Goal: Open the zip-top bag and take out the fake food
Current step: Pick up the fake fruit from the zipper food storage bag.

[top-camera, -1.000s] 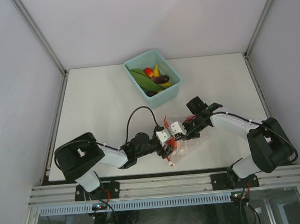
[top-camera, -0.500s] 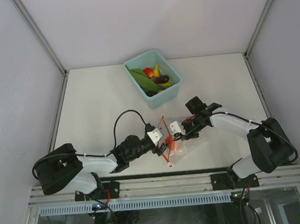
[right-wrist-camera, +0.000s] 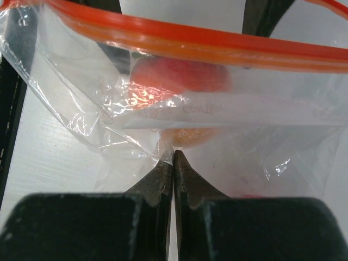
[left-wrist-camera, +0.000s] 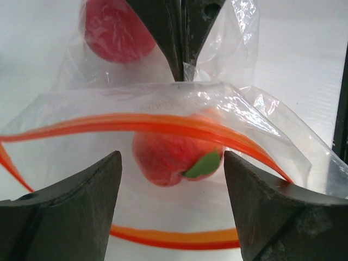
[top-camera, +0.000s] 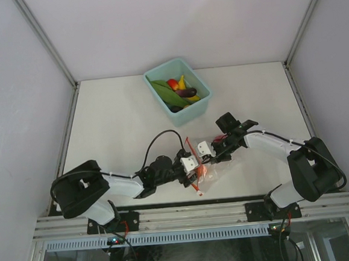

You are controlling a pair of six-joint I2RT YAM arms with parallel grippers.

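Your right gripper (right-wrist-camera: pixel 173 155) pinched shut on the zip-top bag (right-wrist-camera: pixel 70 81) near the table's (top-camera: pixel 114 129) front edge, your left gripper (left-wrist-camera: pixel 172 168) spread wide at its open mouth, peach (left-wrist-camera: pixel 163 157) inside, other fake food (top-camera: pixel 180 91) in the teal bin (top-camera: pixel 200 110)

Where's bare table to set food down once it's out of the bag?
Widest bare table: left side, between the left edge, the teal bin and the left arm. Also the strip right of the bin, behind the right arm. Crowded: front centre, where left claw, right claw and zip-top bag meet.
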